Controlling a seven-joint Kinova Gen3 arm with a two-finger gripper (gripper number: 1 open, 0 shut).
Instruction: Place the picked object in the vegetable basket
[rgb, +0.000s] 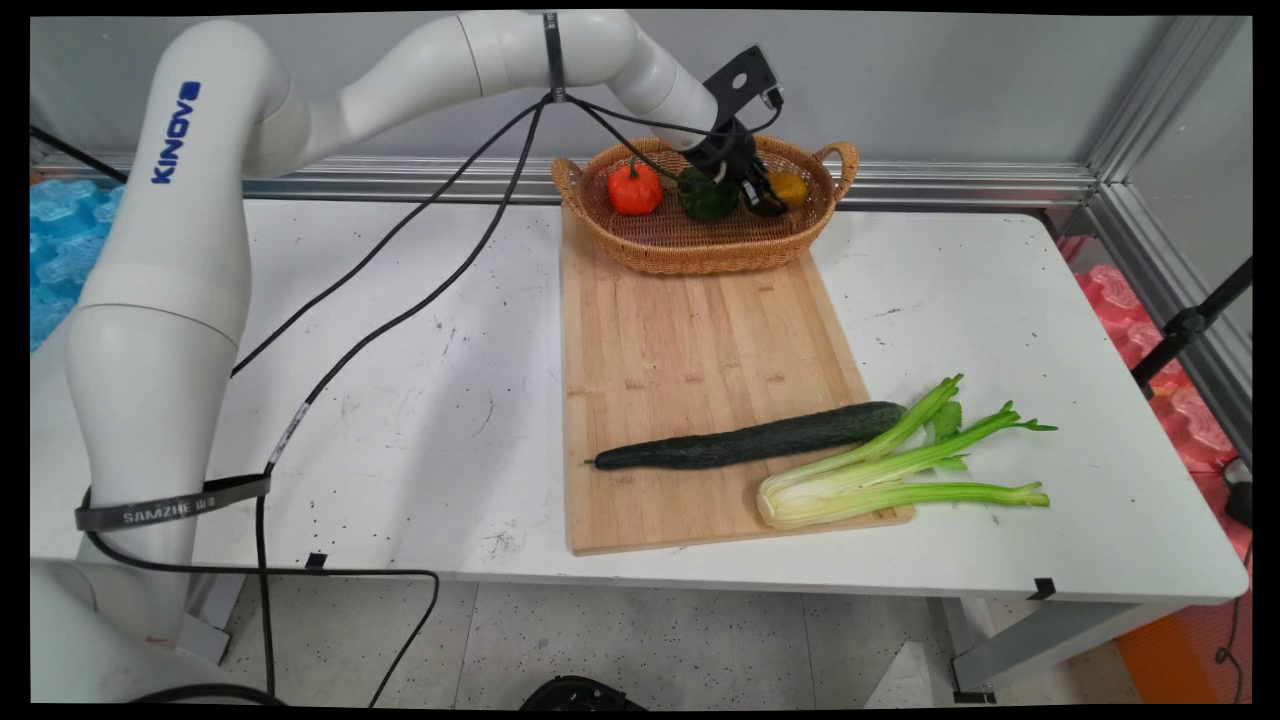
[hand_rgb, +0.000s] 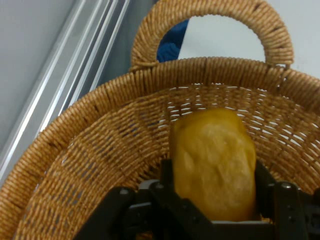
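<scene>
Woven of tan wicker, an oval two-handled basket (rgb: 700, 262) (hand_rgb: 100, 125) is set at the far end of a long pale wooden cutting board (rgb: 690, 340) on the white table (rgb: 1000, 300). The black two-finger gripper (rgb: 766, 200) (hand_rgb: 215, 200) is lowered into the basket's right half. A rounded yellow bell pepper (rgb: 790, 187) (hand_rgb: 215, 160) is seen between its fingers (hand_rgb: 167, 180) in the hand view; they are drawn in against the pepper's two sides, so a grasp appears to be made, with the jaws parted only by the pepper's width. Whether the pepper rests on the basket floor or is raised clear of it cannot be told from either view. The basket's inner wall and one handle are just behind the pepper.

A dark green bell pepper (rgb: 706, 195) lies just to the left of the gripper in the main view, and a round orange-red bell pepper (rgb: 635, 188) lies beyond that. A long dark green cucumber (rgb: 750, 440) is laid across the board's near end, and a pale green bunch of celery (rgb: 880, 470) is touching its right end, partly off the board.
</scene>
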